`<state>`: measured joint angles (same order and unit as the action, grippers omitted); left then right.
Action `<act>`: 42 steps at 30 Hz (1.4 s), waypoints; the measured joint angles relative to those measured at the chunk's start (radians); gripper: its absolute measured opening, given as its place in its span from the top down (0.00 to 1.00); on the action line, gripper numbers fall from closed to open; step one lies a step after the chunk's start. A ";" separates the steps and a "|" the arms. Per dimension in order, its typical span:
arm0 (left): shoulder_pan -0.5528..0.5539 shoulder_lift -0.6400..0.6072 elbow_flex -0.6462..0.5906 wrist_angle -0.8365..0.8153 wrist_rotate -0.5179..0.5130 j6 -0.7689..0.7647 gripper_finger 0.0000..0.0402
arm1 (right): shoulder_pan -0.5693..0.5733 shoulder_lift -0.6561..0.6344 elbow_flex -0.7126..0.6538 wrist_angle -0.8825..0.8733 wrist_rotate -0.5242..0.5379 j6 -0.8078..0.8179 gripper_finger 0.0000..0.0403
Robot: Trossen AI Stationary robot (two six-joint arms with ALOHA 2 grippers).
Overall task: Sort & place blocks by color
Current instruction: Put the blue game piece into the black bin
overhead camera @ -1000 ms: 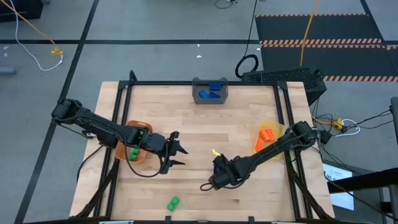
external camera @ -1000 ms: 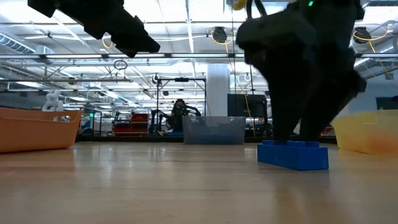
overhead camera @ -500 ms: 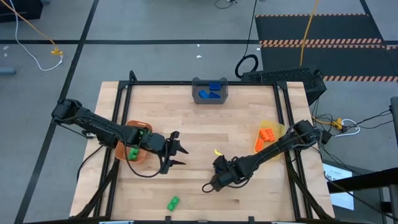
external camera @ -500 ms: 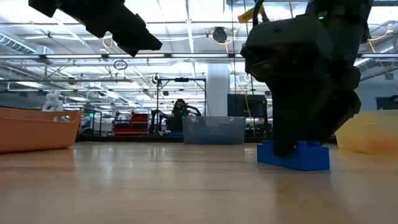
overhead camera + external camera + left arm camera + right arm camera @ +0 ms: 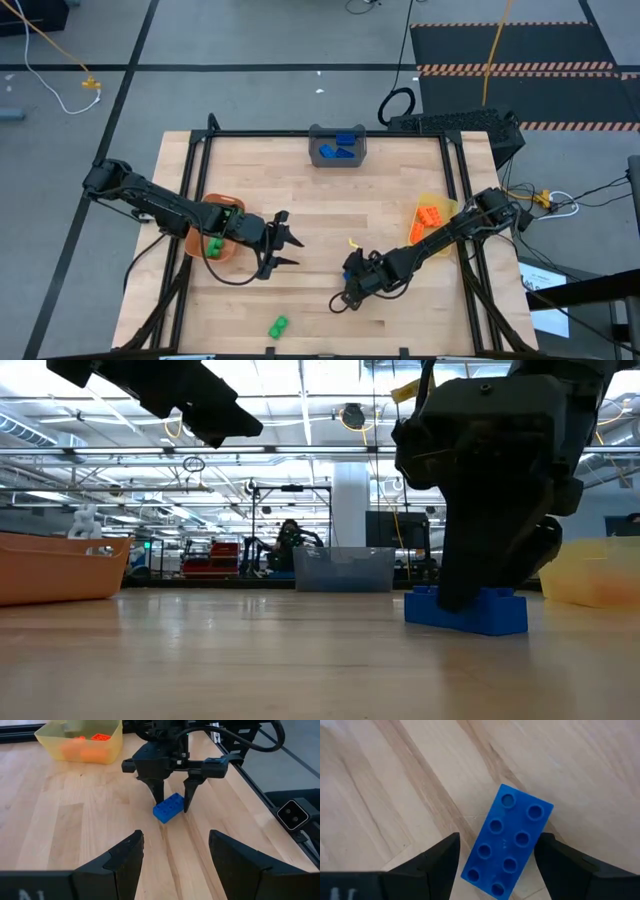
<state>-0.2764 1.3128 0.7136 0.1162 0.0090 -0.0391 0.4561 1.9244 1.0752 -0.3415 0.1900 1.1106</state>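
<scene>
A blue studded block (image 5: 507,845) lies flat on the table, and my right gripper (image 5: 498,840) stands over it, open, one finger on each long side. The left wrist view shows the same block (image 5: 168,808) between those fingers (image 5: 173,807). My left gripper (image 5: 292,251) hovers open beside the orange bin (image 5: 198,243), which holds a green block (image 5: 213,245). Another green block (image 5: 278,325) rests on the table near the near edge. In the high view the right gripper (image 5: 347,293) hides the blue block. My right gripper comes at the blue block from above, pointing down, with its fingers across the block's near end (image 5: 490,880). One finger (image 5: 555,865) is close against the long side. I cannot tell whether it touches. The block lies flat on the table.
A grey bin (image 5: 322,155) with blue blocks sits at the far edge. A yellow bin (image 5: 445,205) with orange blocks stands to the right, close to the right arm. Bare wood lies between the two grippers. A black frame rail (image 5: 462,200) borders the table.
The right gripper has come down a little over the blue block and shifted slightly to the right. In the low view, one end of the block has slid a little along the table.
</scene>
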 joint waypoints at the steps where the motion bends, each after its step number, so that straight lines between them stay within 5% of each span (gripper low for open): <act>1: 0.000 0.000 0.000 0.000 0.000 0.000 0.44 | -0.002 -0.001 0.000 -0.005 0.003 -0.001 0.42; 8: 0.000 0.000 0.000 0.003 0.000 0.003 0.44 | -0.013 -0.027 0.000 -0.003 0.063 -0.056 0.70; 19: 0.000 0.000 0.000 0.051 -0.001 0.004 0.44 | -0.119 -0.144 -0.004 -0.019 0.365 -0.327 0.70; 32: 0.036 0.000 0.000 0.074 -0.088 0.037 0.44 | -0.404 -0.199 -0.002 0.280 0.356 -0.843 0.70; 42: 0.183 0.000 0.000 0.072 -0.104 -0.111 0.44 | -0.603 -0.209 -0.001 0.331 0.252 -0.984 0.70</act>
<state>-0.0930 1.3128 0.7136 0.1886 -0.0948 -0.1501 -0.1467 1.7149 1.0740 -0.0109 0.4416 0.1263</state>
